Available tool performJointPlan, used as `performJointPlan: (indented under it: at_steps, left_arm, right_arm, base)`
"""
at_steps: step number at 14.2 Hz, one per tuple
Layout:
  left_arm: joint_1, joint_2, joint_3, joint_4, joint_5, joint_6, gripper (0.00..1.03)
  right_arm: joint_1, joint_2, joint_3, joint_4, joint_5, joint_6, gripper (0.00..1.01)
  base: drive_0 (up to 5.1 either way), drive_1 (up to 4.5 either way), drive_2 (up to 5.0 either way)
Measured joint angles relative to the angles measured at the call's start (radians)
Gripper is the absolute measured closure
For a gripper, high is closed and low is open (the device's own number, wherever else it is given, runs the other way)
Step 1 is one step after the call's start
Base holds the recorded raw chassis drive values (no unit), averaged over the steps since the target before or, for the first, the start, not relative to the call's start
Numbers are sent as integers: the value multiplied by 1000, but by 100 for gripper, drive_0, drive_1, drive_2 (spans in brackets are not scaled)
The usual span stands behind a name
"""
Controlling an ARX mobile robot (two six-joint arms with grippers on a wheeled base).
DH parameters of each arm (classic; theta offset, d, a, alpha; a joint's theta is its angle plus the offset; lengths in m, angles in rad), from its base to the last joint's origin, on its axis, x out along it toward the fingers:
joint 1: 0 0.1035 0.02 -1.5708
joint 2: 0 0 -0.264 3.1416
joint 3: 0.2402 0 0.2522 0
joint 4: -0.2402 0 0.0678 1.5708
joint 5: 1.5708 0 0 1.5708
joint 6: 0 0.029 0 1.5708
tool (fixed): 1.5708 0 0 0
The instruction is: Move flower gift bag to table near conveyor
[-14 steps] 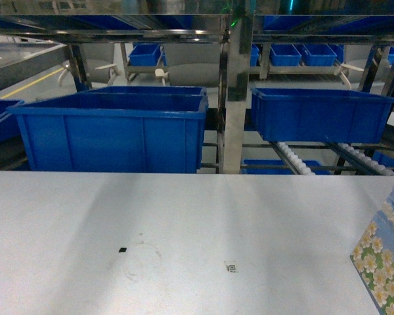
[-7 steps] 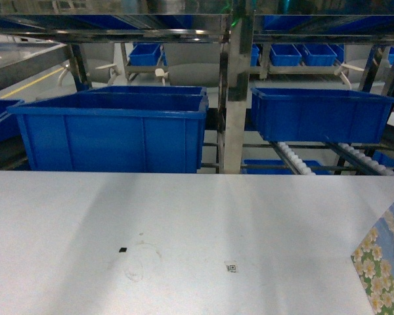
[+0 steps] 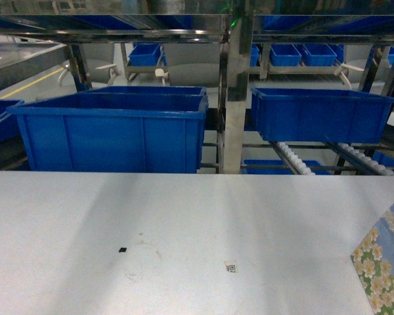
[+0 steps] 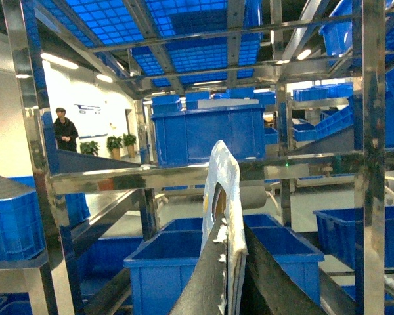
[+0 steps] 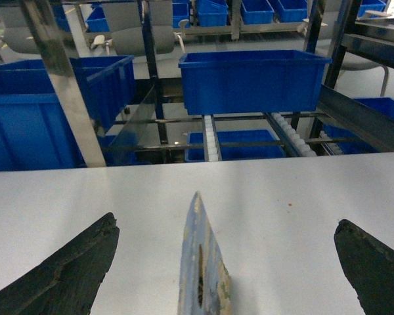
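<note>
The flower gift bag (image 3: 384,266) is showing at the near right corner of the head view, cut off by the frame edge, so whether its base is resting on the table (image 3: 184,230) cannot be told from there. In the right wrist view the bag (image 5: 200,269) is standing edge-on between the fingers of the right gripper (image 5: 226,262), whose jaws are spread wide and are not touching it; its top edge is pointing up and away, and its long flat side is running from the camera toward the far edge of the table. In the left wrist view the left gripper (image 4: 233,275) is pinching a thin white card-like edge (image 4: 223,197) between closed fingers; whether that is part of the same bag is unclear.

To do this step well, the right jaws should be drawing back, still open, clear of the bag's thin top edge, staying in line with its flat side, so it is not twisting or tipping. Beyond the table, the conveyor (image 3: 295,159) with its white rollers is carrying blue bins (image 3: 318,113).
</note>
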Motion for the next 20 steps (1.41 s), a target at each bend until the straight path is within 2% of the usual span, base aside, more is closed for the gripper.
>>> performJointPlan:
  at_steps: [2,4,8,9,11,13,14,17,20]
  left_arm:
    - [0,0,0,0,0,0,101]
    - [0,0,0,0,0,0,101]
    - [-3,1,0,5,-2,0,101]
    - [-51,42,-4,72,-56,5,101]
    - [-190,206,-17,241,-162,32,101]
    - [-258,394,-21,426,-222,45,101]
    - [-281,487,-21,520,-243,50,101]
    - [-291,722,-6,718,-259,49,101]
    - [-288,1024,56,739,-257,44,101]
  right_arm:
    - [55,-146,-22,-99,20,0,3]
    - [87,-216,-31,-118,34,-12,3]
    - [90,-212,-33,-121,37,-23,3]
    - [90,-212,-33,-121,37,-23,3]
    - [90,-212,-33,-121,37,-23,3]
    - [90,-212,-33,-121,37,-23,3]
    - [90,-212,-33,-121,37,-23,3]
    - [90,-212,-33,-121,37,-23,3]
    - [90,-212,-33,-121,37,-23,3]
  base:
    - [0,0,0]
    - [0,0,0]
    - [0,0,0]
    - [0,0,0]
    - [0,0,0]
    - [0,0,0]
    - [0,0,0]
    - [0,0,0]
    - [0,0,0]
